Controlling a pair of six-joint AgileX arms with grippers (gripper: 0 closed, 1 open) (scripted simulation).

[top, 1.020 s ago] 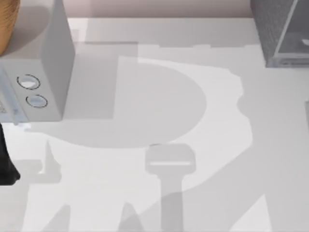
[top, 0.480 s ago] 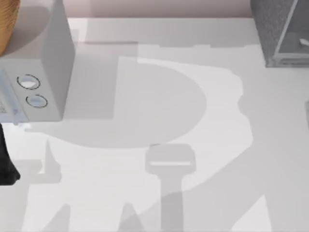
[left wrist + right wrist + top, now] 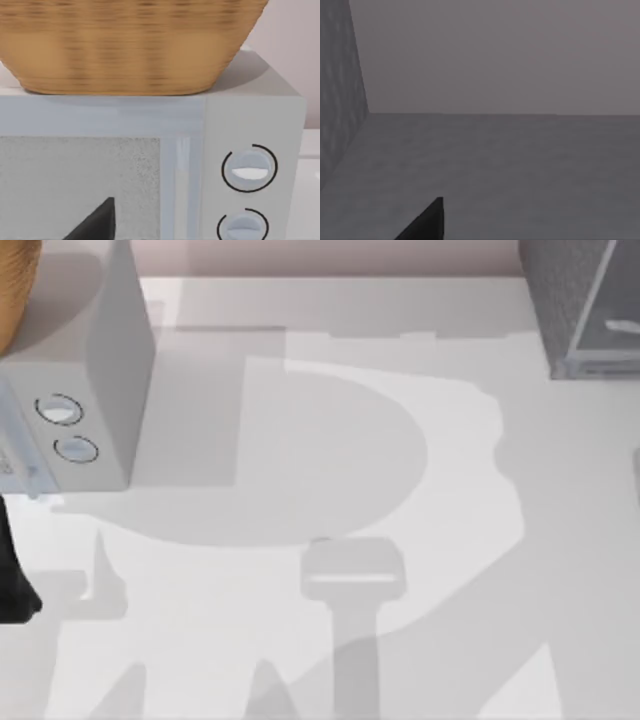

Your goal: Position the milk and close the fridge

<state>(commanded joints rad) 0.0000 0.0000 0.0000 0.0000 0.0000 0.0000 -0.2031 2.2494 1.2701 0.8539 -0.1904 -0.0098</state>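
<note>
- While the table [image 3: 330, 440] in front of the fridge [image 3: 560, 290] looks the same as a second ago, one small thing differs. A faint pale patch behind the fridge's glassy door panel [image 3: 605, 335] now sits slightly nearer the speckled cabinet wall than it did.
- What the patch is cannot be told; it may be the right arm working at the fridge.
- Right gripper [image 3: 427, 222]: its wrist view looks into a dim grey space with a speckled wall on one side, a flat floor and a plain back wall. Judged from this, it is inside the fridge or at its mouth. Whether it is open, closed or holding anything cannot be told.
- Milk: where it stands cannot be told. The stretch of fridge floor ahead of the right gripper is bare.
- Left gripper [image 3: 97, 222]: parked far across the table from the fridge, facing the light grey box with two dials [image 3: 250, 125], which has a woven basket [image 3: 125, 45] on top. It is unchanged over the second, and whether it is open or closed cannot be told.
- Reading for the task: the slow drift at the fridge suggests the placing step is under way or just ending. The door appears not yet shut, so closing remains to be done.
</note>
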